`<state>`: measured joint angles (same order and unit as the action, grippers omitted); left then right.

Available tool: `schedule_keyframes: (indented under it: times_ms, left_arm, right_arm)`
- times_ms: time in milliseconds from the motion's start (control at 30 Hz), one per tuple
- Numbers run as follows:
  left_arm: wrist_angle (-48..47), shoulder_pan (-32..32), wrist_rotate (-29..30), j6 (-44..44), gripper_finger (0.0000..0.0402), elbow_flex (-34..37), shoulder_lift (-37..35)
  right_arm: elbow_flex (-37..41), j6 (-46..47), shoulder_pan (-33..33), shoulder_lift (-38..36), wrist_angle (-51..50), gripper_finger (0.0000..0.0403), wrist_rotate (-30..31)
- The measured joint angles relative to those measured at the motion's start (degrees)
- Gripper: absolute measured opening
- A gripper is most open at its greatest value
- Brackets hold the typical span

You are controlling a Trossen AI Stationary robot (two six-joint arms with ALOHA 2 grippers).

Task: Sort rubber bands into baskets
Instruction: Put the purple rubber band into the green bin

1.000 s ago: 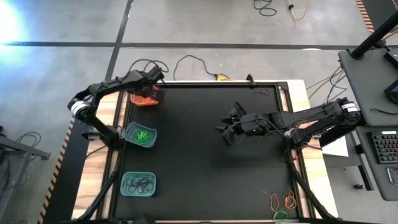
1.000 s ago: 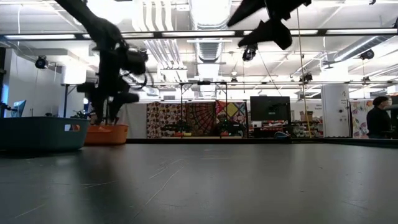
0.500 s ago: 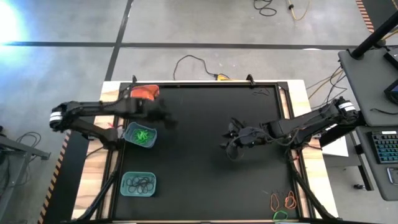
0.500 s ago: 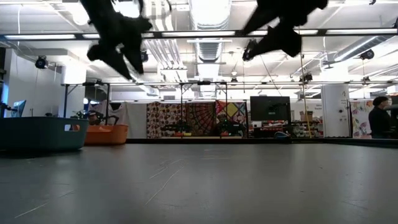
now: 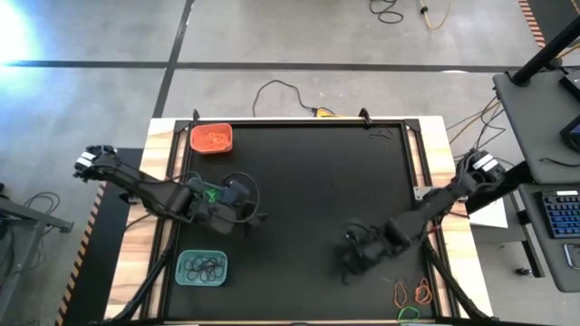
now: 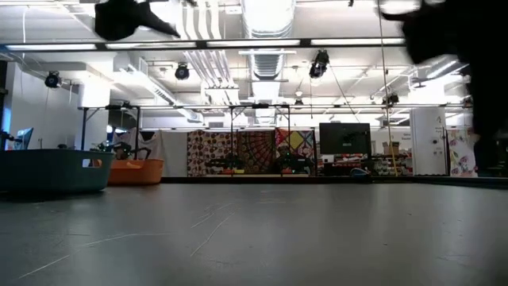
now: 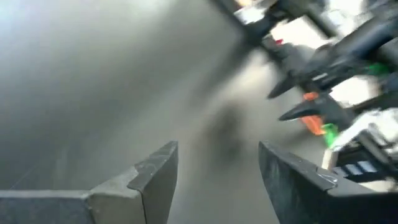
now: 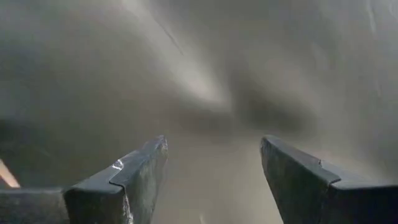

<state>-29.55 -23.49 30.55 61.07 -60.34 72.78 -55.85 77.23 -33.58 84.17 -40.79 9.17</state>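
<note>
Loose rubber bands (image 5: 412, 292): two orange loops lie on the black table near its front right corner, close to the table's edge; a green loop (image 5: 409, 313) lies just in front of them at the very edge.
Orange basket (image 5: 211, 138): stands at the table's far left corner and holds orange bands.
Middle teal basket (image 5: 201, 192): sits on the left side, in front of the orange basket; largely covered by the left arm in the high view, with bright green bands showing inside.
Near teal basket (image 5: 201, 267): stands at the front left and holds black bands (image 5: 207, 266).
Basket row: all three baskets line the left edge, well apart from the loose bands.
Left gripper (image 5: 249, 213): hangs over the table just right of the middle teal basket; fingers (image 7: 149, 177) stand apart with bare table between them, nothing held.
Right gripper (image 5: 349, 263): hangs over the front right part of the table, near the loose bands but not touching them; fingers (image 8: 134, 177) spread wide, nothing between them.
Table (image 5: 308, 181): black mat on a pale wooden frame.
Low view: both arms appear only as dark shapes along the upper edge; a teal basket (image 6: 51, 170) and the orange basket (image 6: 135, 171) stand at the left.
Surroundings: cables (image 5: 281, 91) trail on the grey floor beyond the table's far edge.
</note>
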Motion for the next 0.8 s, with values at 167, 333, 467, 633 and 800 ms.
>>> schedule_keyframes:
  times_ms: [167, 333, 467, 633, 800]
  left_arm:
    - [6.7, 0.3, 0.4, -11.5, 0.0206, 0.0, 0.8]
    - [4.7, -0.2, 0.2, -14.8, 0.0206, 0.0, 0.6]
    - [4.0, -1.0, 0.0, -19.1, 0.0206, 0.0, 0.5]
    - [4.0, -1.8, 0.0, -22.9, 0.0206, 0.0, 1.1]
    - [4.0, -3.6, 0.0, -23.0, 0.0206, 0.0, 2.1]
  right_arm:
    - [-2.3, 17.6, -8.0, 4.0, -4.6, 0.0246, -7.1]
    - [-3.7, 28.1, -13.3, 8.7, -4.9, 0.0222, -20.2]
    - [-5.4, 35.1, -16.9, 12.2, -4.2, 0.0191, -25.2]
    - [-8.0, 37.8, -18.5, 16.3, -3.9, 0.0147, -33.4]
    - [-10.1, 35.3, -18.7, 19.0, -3.8, 0.0105, -33.8]
